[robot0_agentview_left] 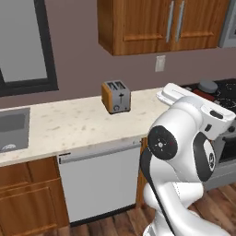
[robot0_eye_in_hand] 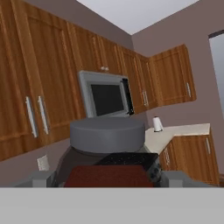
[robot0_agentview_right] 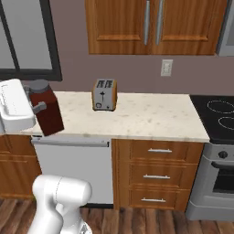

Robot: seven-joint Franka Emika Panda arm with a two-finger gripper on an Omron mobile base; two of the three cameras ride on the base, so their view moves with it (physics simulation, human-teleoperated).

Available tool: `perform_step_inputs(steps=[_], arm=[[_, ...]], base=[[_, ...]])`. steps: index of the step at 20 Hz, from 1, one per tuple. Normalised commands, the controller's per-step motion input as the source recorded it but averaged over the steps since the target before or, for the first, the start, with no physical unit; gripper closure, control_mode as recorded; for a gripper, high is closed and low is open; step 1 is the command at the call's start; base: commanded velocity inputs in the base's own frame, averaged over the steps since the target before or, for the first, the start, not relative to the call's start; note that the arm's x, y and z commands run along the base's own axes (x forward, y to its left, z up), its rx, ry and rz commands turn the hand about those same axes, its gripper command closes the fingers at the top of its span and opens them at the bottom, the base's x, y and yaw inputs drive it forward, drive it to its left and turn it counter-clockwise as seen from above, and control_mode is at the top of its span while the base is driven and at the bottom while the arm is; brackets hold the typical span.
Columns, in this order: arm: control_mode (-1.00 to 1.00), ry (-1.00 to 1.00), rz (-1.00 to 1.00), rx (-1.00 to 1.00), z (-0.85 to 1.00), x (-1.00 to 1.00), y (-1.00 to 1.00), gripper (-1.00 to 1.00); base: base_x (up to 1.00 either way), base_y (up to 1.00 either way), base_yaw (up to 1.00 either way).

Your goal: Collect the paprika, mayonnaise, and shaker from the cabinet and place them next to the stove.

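Observation:
My gripper is shut on the paprika, a dark red-brown squarish bottle with a grey cap, held in the air at the left, in front of the counter edge. In the hand view the paprika fills the space between the two fingertips, its cap toward the camera. From the left base view the paprika peeks out beyond the white hand, near the stove. The black stove lies at the counter's right end. The wooden cabinet above has both doors closed. Mayonnaise and shaker are out of view.
A toaster stands at the back of the pale counter. A sink is at the far left, a dishwasher below the counter, drawers beside the stove. A microwave hangs among the wall cabinets.

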Motion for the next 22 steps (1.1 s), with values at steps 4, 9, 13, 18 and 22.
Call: perform_step_inputs(steps=[4, 9, 13, 18, 22], arm=[[1.0, 0.0, 0.0, 0.0, 0.0, 0.0, 0.0, 1.0], [1.0, 0.0, 0.0, 0.0, 0.0, 0.0, 0.0, 1.0], [1.0, 0.0, 0.0, 0.0, 0.0, 0.0, 0.0, 1.0], [1.0, 0.0, 0.0, 0.0, 0.0, 0.0, 0.0, 1.0], [-1.0, 0.0, 0.05, 0.0, -0.17, 0.16, 0.0, 1.0]], base=[[0.62, -1.0, 0.05], [0.64, -1.0, 0.05], [0.71, -1.0, 0.06], [0.72, -0.92, 0.08], [0.5, -0.06, 0.08]])
